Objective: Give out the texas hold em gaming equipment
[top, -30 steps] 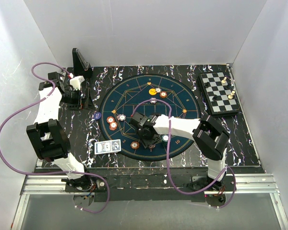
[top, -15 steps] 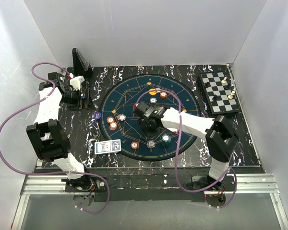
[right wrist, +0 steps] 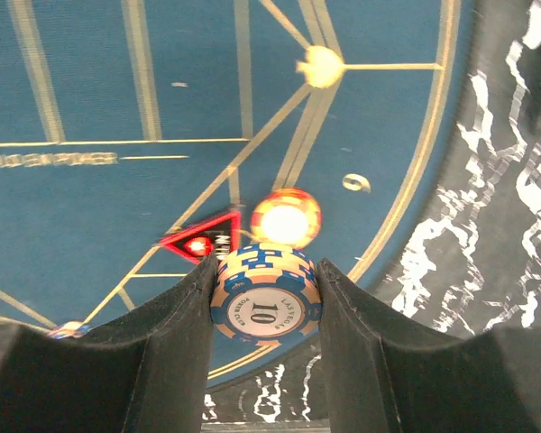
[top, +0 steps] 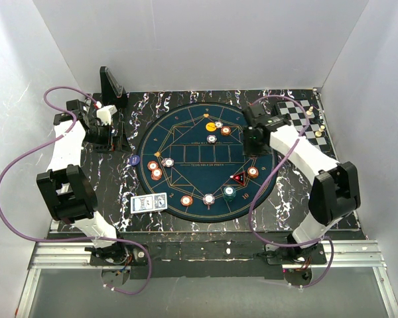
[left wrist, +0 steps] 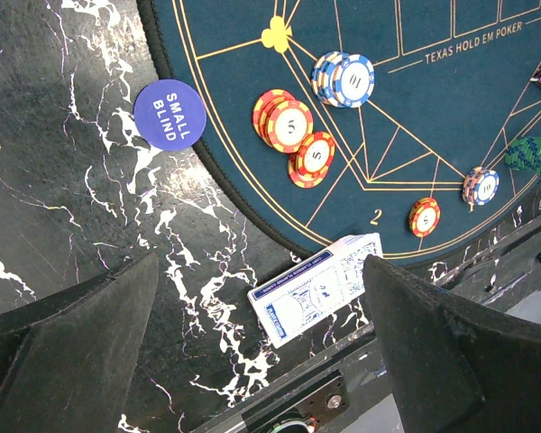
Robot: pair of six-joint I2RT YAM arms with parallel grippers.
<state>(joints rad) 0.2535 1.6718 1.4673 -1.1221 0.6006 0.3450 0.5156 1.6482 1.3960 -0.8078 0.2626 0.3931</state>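
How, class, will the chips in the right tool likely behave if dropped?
The chips look stiff and round, pinched by their rims in the right tool, so they may roll or flop flat. Their smooth edges could slip.

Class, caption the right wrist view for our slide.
Right tool holds a stack of blue-striped chips over the dark-blue mat.

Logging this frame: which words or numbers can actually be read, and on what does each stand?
"SMALL BLIND": on the blue disc.
"TEXAS HOLD EM POKER": gold print on the round mat.
"2": gold, on the mat near its edge.
"10": on the blue-and-white chips held in the right gripper.
"5": on the orange chips.
Print on the cards: too small to read.
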